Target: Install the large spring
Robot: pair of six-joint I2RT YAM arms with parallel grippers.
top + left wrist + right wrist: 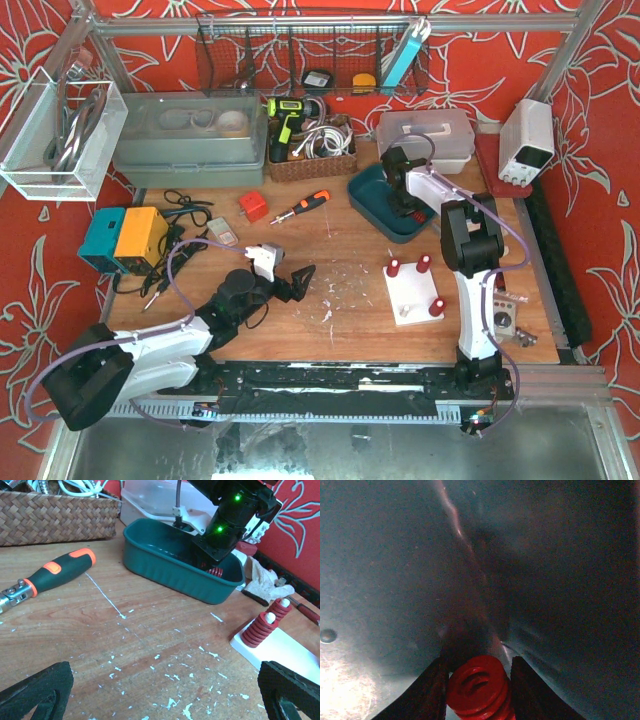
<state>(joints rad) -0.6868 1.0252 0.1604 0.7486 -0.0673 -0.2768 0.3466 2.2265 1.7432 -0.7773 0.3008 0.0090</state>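
Observation:
My right gripper (405, 205) reaches down into the teal bin (365, 200). In the right wrist view it (479, 692) is shut on a large red spring (479, 686) just above the bin floor (395, 555). The left wrist view shows that spring (215, 572) under the right arm inside the bin (170, 570). A white base plate (412, 295) carries three red springs on pegs, two of them seen in the left wrist view (260, 630). My left gripper (290, 270) is open and empty, well above the table left of the plate, its black fingertips (40, 690) wide apart.
A black-and-orange screwdriver (303, 205) lies left of the bin. A wicker basket (310, 150), clear boxes (425, 135) and a power supply (525, 140) line the back. A red cube (253, 206) and a teal-yellow device (125, 238) sit at the left.

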